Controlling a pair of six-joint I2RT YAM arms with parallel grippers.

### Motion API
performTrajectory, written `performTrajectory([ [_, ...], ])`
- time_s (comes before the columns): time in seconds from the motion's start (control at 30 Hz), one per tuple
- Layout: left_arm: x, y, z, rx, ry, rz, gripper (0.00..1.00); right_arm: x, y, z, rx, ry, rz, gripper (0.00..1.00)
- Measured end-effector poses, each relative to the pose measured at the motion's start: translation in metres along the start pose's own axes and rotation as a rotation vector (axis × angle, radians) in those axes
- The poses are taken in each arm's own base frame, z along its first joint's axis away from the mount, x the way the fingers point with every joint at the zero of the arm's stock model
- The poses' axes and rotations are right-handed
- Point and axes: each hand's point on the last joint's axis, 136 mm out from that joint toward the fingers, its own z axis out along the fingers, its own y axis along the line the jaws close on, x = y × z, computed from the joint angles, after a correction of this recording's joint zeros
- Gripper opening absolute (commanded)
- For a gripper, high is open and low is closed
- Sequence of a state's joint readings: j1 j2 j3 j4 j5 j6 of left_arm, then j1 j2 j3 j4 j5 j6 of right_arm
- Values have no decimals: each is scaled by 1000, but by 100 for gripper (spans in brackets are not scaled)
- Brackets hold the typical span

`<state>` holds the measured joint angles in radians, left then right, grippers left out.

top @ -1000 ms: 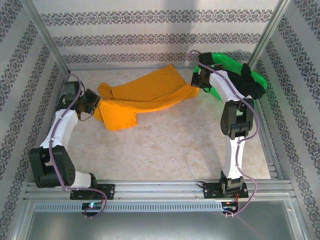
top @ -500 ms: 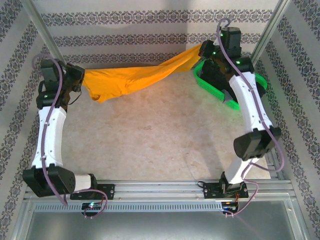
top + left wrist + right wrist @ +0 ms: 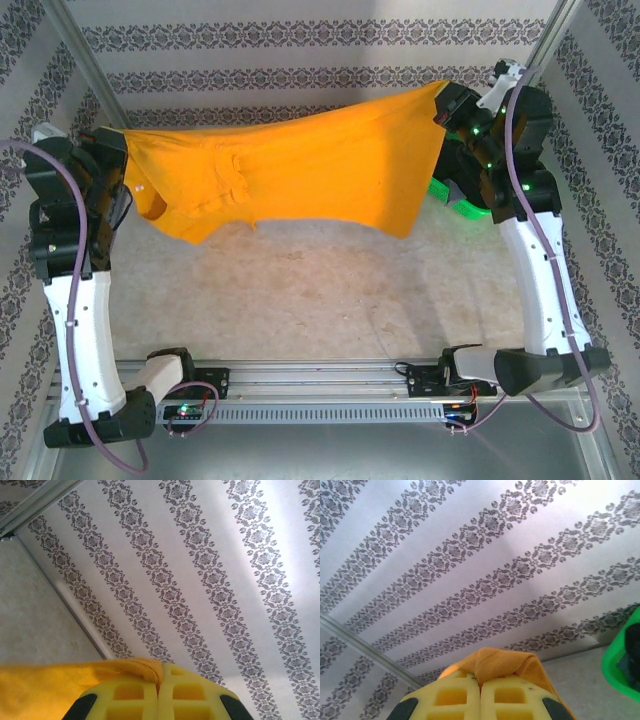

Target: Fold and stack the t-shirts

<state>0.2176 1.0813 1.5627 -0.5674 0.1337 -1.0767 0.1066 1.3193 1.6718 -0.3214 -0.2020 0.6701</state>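
above the pale table [image 3: 330, 300], the mustard-orange t-shirt [image 3: 300, 165] hangs stretched in the air between both arms, the green mesh basket [image 3: 452, 202] behind its right end, with the left gripper [image 3: 159, 685] pinched tight on one edge and the right gripper [image 3: 480, 685] pinched on the opposite one.

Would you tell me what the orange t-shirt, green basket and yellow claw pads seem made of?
Orange t-shirt: soft matte cloth; it sags and creases where it hangs.
Green basket: probably smooth plastic, vivid and rigid-looking.
Left claw's yellow pads: likely moulded plastic or rubber, with square recesses.
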Motion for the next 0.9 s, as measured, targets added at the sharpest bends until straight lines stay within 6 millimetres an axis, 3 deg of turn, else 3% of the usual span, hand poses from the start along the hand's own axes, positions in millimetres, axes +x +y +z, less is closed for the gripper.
performTrajectory([
  [0.13, 13, 20, 57, -58, 75, -30, 0, 11, -4, 50, -42, 71, 51, 0],
  [0.2, 25, 44, 98, -115, 129, -49, 0, 24, -15, 80, -41, 121, 83, 0],
  [0.33, 42, 85, 159, -195, 218, -86, 0, 48, -29, 138, -46, 203, 123, 0],
  [0.43, 31, 87, 191, -183, 233, -110, 0, 50, -28, 169, -61, 224, 129, 0],
  [0.5, 11, 68, 204, -128, 210, -114, 0, 41, -21, 181, -82, 214, 126, 0],
  [0.57, -13, 39, 206, -59, 172, -104, 0, 26, -9, 182, -104, 188, 117, 0],
  [0.63, -40, 2, 194, 23, 119, -84, 0, 9, 4, 174, -125, 158, 107, 0],
  [0.77, -74, -61, 140, 146, 34, -38, 0, -19, 22, 146, -139, 108, 92, 0],
  [0.83, -73, -68, 111, 144, 27, -28, 0, -17, 21, 131, -118, 119, 93, 0],
  [0.9, -63, -58, 83, 111, 29, -27, 0, 0, 9, 115, -68, 157, 105, 0],
])
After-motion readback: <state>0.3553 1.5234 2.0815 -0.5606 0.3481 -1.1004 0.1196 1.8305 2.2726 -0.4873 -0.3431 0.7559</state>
